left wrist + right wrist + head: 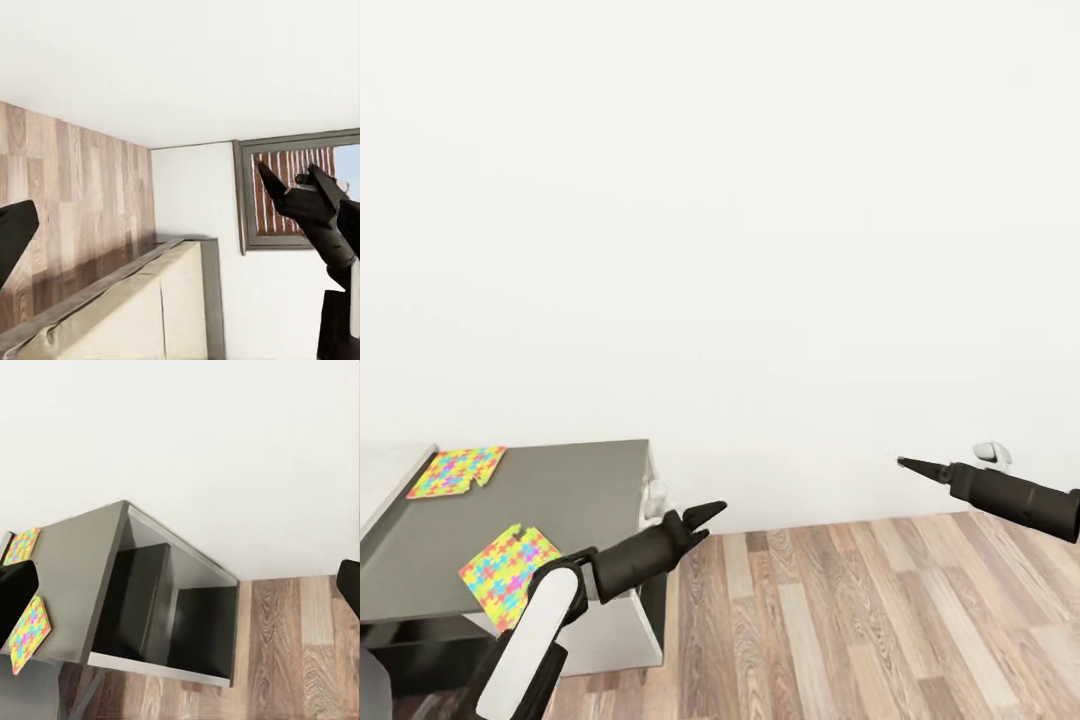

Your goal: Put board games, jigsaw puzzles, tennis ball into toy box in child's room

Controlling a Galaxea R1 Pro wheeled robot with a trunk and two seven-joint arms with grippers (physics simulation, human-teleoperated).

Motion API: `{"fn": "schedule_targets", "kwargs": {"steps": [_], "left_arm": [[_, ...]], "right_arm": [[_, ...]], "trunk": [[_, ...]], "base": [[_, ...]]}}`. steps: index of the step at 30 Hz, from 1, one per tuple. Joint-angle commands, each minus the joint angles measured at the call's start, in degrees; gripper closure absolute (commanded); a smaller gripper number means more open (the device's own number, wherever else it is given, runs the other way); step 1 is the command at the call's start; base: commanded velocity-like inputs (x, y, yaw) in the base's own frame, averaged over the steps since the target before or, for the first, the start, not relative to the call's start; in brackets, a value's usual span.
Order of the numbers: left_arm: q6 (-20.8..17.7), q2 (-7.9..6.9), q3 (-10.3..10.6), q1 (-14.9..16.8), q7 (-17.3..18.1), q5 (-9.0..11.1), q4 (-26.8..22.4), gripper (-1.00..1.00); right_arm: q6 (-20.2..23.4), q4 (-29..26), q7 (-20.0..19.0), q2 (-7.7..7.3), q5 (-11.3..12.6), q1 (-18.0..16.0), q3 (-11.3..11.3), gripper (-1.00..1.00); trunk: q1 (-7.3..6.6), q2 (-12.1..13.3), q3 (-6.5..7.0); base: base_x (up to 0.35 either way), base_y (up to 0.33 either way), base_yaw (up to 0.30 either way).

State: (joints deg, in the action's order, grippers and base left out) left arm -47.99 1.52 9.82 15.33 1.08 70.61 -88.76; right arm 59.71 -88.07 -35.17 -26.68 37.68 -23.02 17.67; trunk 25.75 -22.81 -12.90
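Two jigsaw puzzles lie flat on the dark-grey table (590, 480), the far puzzle (457, 471) near its back edge and the near puzzle (510, 564) at the front edge, one corner seemingly just past the lip. The left hand (700, 518) hangs empty past the table's end, fingers slightly apart. The right hand (908, 464) is out over the wood floor (880, 620), its fingers wide open, holding nothing. I'd worry a sideways nudge slides the near mat off, and thin mats are awkward to pinch from above
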Motion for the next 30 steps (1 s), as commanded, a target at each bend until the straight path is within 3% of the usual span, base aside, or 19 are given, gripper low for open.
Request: {"fn": "schedule_targets", "kwargs": {"steps": [1,5,13,30], "left_arm": [[0.93,0.00,0.14,-1.41,0.25,-1.38,0.14,-1.00],[3.97,-0.04,0.68,-4.13,0.76,-4.58,0.57,-1.00],[6.89,0.38,1.47,-6.06,1.21,-7.33,1.46,-1.00],[8.54,0.75,2.83,-6.90,1.16,-8.54,3.19,-1.00]], "right_arm": [[0.29,0.13,-0.47,-0.01,-0.33,0.74,0.12,-1.00],[0.29,-0.76,-0.54,0.32,-0.41,3.44,0.03,-1.00],[0.29,-3.11,-0.52,0.96,-0.48,6.75,0.04,-1.00],[0.29,-4.27,-0.72,1.31,-0.50,8.42,-0.18,-1.00]], "trunk": [[0.04,-0.11,-0.07],[0.04,-0.11,0.07],[0.04,-0.11,0.34],[0.04,-0.11,0.91]], "base": [[0.000,0.000,-0.281],[0.000,0.000,-0.281],[0.000,0.000,-0.281],[0.000,0.000,-0.281]]}}
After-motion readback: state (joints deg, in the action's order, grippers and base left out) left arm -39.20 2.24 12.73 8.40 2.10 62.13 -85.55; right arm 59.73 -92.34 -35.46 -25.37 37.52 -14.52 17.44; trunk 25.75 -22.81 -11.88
